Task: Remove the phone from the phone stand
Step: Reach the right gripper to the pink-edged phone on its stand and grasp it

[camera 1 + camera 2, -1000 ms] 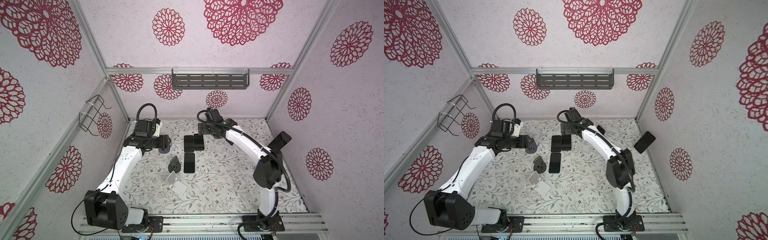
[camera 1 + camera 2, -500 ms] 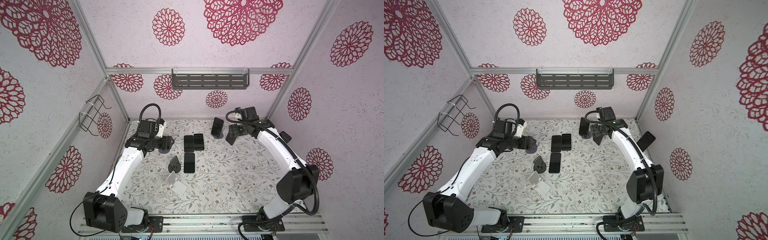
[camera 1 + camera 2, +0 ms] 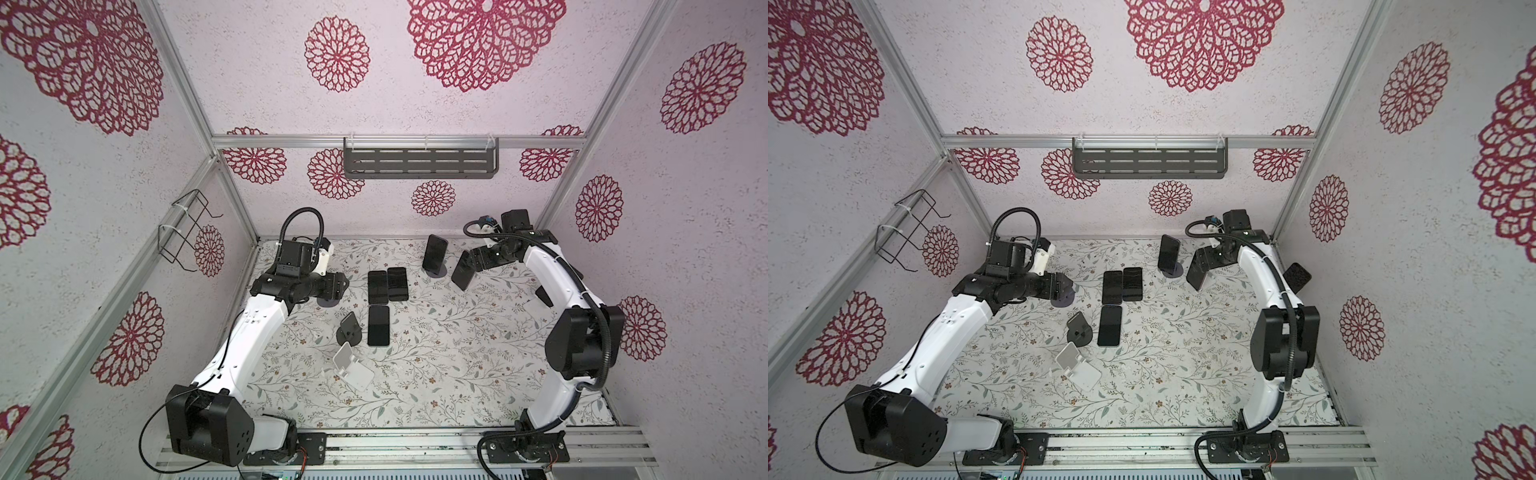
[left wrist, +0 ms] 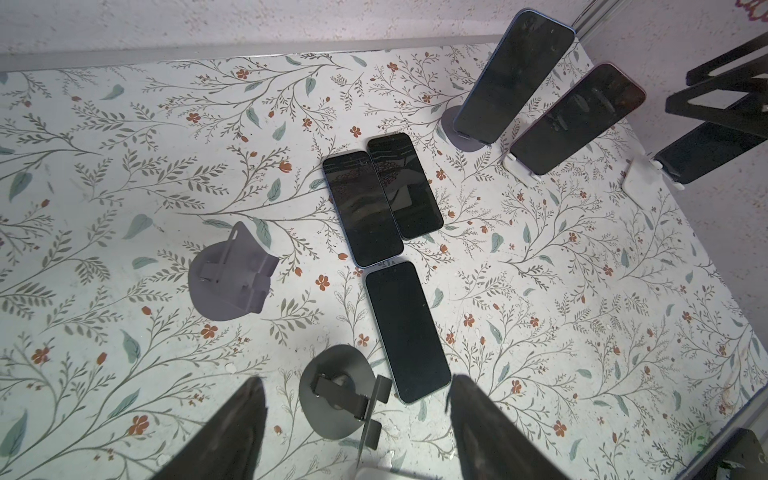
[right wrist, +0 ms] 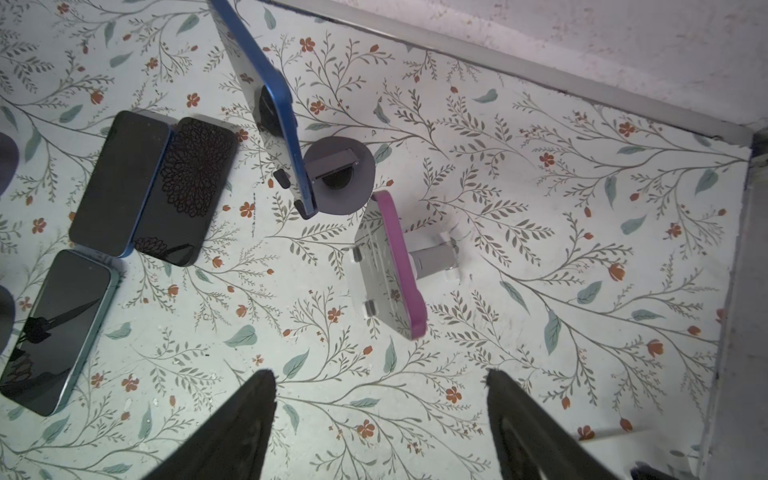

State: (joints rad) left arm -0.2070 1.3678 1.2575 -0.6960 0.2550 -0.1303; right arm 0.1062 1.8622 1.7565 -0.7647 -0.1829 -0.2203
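Note:
Three dark phones stand on stands at the back right. A blue phone (image 3: 434, 252) (image 5: 286, 120) leans on a round grey phone stand (image 5: 357, 183). A purple phone (image 3: 462, 271) (image 5: 402, 249) rests on a white stand (image 5: 436, 259). A third phone (image 3: 544, 296) sits by the right wall. My right gripper (image 3: 476, 259) (image 5: 380, 378) hangs open and empty just right of and above the purple phone. My left gripper (image 3: 341, 286) (image 4: 357, 399) is open and empty over the mat, with an empty dark stand (image 4: 336, 399) below it.
Three phones lie flat mid-mat: two side by side (image 3: 377, 286) (image 3: 397, 283) and one (image 3: 378, 326) nearer the front. Empty stands: a grey round one (image 4: 232, 278), a dark one (image 3: 349, 328), a white one (image 3: 353, 365). The back and right walls are close.
My right arm has swung from the middle of the back towards the right, uncovering the blue phone, and now hangs by the purple phone. The left arm has barely shifted.

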